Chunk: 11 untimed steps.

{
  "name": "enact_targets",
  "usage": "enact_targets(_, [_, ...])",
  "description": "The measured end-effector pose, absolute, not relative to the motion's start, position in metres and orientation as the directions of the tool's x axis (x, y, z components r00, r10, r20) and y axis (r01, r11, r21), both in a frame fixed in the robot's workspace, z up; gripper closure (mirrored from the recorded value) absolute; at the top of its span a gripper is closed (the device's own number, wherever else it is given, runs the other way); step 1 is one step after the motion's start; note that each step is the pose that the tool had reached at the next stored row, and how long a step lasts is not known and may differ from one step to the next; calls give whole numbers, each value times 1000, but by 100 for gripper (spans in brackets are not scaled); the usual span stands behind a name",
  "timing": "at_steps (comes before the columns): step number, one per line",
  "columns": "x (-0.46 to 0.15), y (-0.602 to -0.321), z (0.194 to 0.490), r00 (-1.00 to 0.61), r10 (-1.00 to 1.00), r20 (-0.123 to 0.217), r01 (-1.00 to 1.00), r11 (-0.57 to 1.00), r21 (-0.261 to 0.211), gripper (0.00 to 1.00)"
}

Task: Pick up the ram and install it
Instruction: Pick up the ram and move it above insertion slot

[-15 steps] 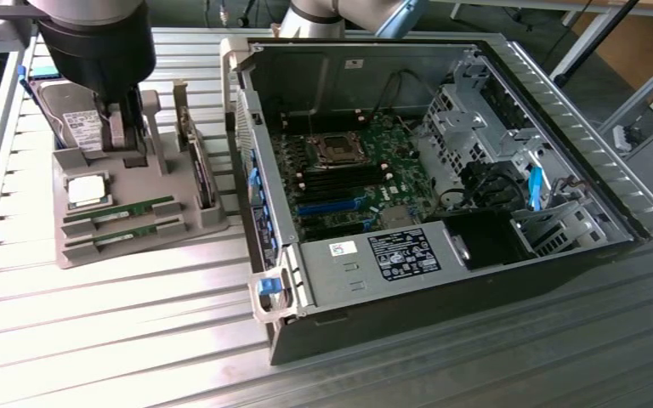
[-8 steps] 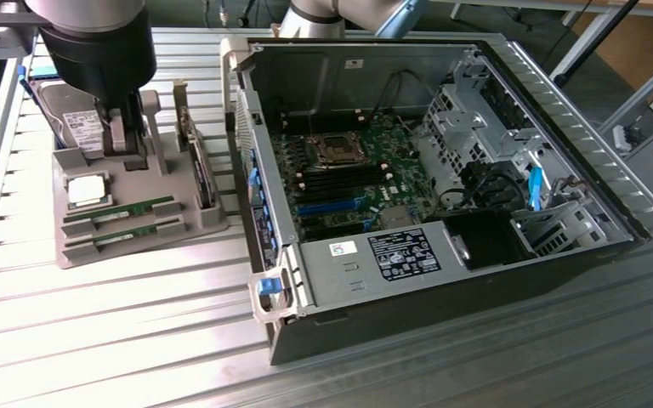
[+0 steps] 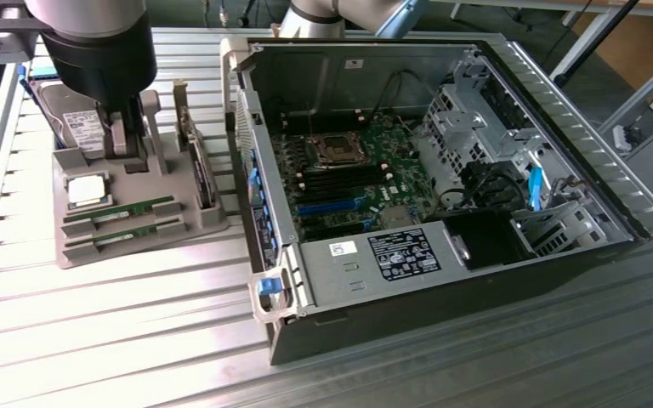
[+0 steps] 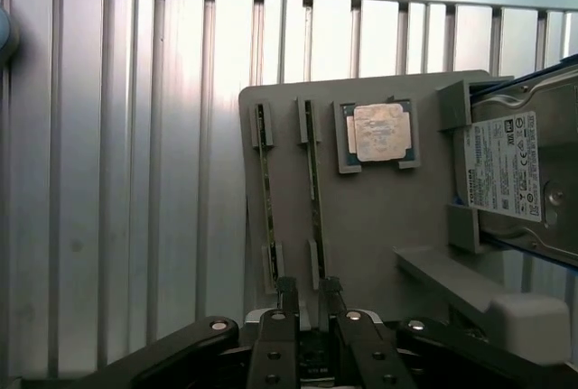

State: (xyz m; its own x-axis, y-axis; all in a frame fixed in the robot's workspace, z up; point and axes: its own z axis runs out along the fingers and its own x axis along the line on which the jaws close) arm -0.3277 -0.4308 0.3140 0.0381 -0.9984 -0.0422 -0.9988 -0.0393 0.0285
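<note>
Two ram sticks stand on edge in slots of a grey holder tray (image 4: pixel 379 226): one ram (image 4: pixel 315 192) and a second ram (image 4: pixel 265 192) beside it. In the exterior view they lie at the tray's near end, ram (image 3: pixel 119 211) and ram (image 3: pixel 123 232). My gripper (image 4: pixel 309 303) hangs open over the tray, holding nothing. Its fingertips (image 4: pixel 287 294) straddle the line of the nearer stick, just beyond that stick's end. In the exterior view the gripper (image 3: pixel 128 146) is above the tray's middle, near the hard drive. The open computer case (image 3: pixel 360 76) shows the motherboard (image 3: pixel 349 170) with its dark memory slots (image 3: pixel 338 181).
A square silver CPU (image 4: pixel 377 132) and a hard drive (image 4: pixel 515 168) with a white label share the tray. The case walls, drive cage (image 3: pixel 474 119) and power supply (image 3: pixel 383 255) ring the motherboard. The ribbed metal table (image 3: pixel 122 331) lies in front of the tray.
</note>
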Motion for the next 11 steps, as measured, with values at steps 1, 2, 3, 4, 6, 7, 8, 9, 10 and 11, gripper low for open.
enact_targets(1, [-328,-431,313,38,-998,-42,-999,-39,28,78])
enact_targets(2, [-328,-431,313,38,-998,-42,-999,-39,29,78])
enact_targets(3, [-328,-431,312,38,-998,-42,-999,-39,28,78])
enact_targets(4, [-328,-431,311,38,-998,-42,-999,-39,29,78])
enact_targets(6, [-328,-431,310,38,-998,-42,-999,-39,28,78])
enact_targets(7, [-328,-431,309,38,-998,-42,-999,-39,28,78])
enact_targets(8, [-328,-431,309,38,-998,-42,-999,-39,28,78])
enact_targets(9, [-328,-431,308,38,-998,-42,-999,-39,29,78])
enact_targets(10, [-328,-431,308,38,-998,-42,-999,-39,28,78])
enact_targets(11, [-328,-431,307,38,-998,-42,-999,-39,28,78])
